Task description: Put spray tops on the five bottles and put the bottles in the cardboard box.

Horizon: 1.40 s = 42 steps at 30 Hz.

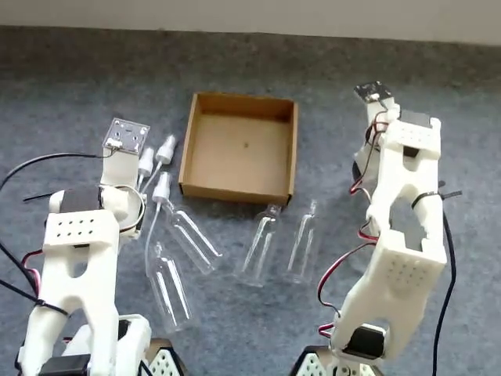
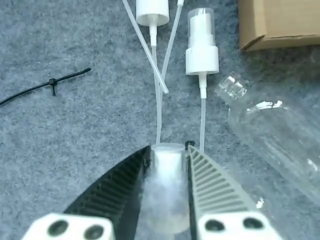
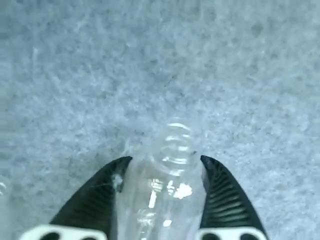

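My left gripper (image 2: 167, 147) is shut on a spray top (image 2: 167, 185), held by its clear cap just above the carpet. At least three more spray tops (image 2: 202, 47) (image 2: 152, 10) lie beyond it with their thin tubes trailing toward the fingers. A clear bottle (image 2: 272, 137) lies beside them. My right gripper (image 3: 166, 159) is shut on another clear bottle (image 3: 172, 170), whose threaded neck pokes out past the fingertips. Several uncapped bottles (image 1: 194, 235) (image 1: 261, 243) (image 1: 303, 243) lie on the carpet in front of the open cardboard box (image 1: 188, 149).
A black cable tie (image 2: 50, 85) lies on the grey carpet beside the left gripper. The left arm (image 1: 78, 243) stands left of the bottles and the right arm (image 1: 403, 219) stands right of them. One corner of the box (image 2: 280, 20) is near the spray tops.
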Motion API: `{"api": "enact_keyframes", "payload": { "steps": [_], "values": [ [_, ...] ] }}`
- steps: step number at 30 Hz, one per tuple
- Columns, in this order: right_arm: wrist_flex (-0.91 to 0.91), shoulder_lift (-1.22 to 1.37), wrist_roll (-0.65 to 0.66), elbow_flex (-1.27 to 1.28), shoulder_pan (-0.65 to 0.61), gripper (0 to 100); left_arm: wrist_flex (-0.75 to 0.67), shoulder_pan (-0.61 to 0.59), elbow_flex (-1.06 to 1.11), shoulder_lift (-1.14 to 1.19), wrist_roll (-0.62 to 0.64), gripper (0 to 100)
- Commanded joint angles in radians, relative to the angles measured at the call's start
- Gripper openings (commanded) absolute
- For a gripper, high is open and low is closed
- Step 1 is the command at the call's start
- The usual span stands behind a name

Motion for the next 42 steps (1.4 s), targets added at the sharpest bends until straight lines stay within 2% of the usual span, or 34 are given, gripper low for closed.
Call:
{"api": "enact_keyframes", "payload": {
  "steps": [1,7,12,16,19,22,24,27,32,36,42],
  "values": [
    [0.102,-0.093,-0.063,-0.14,-0.024,3.3,-0.008,0.016,-0.062,-0.041,0.011,5],
    [0.211,-0.289,-0.178,-0.286,-0.137,0.5,0.107,0.05,-0.297,-0.041,0.06,5],
    [0.193,-0.476,-0.247,-0.202,-0.298,0.5,0.212,0.139,-0.542,-0.033,0.147,5],
    [0.05,-0.654,-0.288,0.045,-0.407,0.5,0.212,0.206,-0.723,-0.033,0.238,5],
    [-0.185,-0.843,-0.293,0.381,-0.472,0.5,0.209,0.265,-0.834,-0.033,0.278,5],
    [-0.438,-1.073,-0.295,0.756,-0.529,0.5,0.157,0.309,-0.94,-0.033,0.302,5],
    [-0.538,-1.208,-0.295,0.974,-0.562,0.5,0.11,0.341,-0.995,-0.033,0.318,5],
    [-0.65,-1.363,-0.295,1.142,-0.616,0.5,0.025,0.395,-1.047,-0.033,0.339,5],
    [-0.76,-1.432,-0.295,1.248,-0.67,0.5,-0.207,0.476,-1.032,-0.031,0.342,5],
    [-0.843,-1.435,-0.295,1.262,-0.673,0.5,-0.327,0.521,-0.989,-0.031,0.342,5],
    [-0.823,-1.445,-0.293,1.287,-0.673,0.5,-0.486,0.573,-0.851,-0.031,0.342,5]
  ]
}}
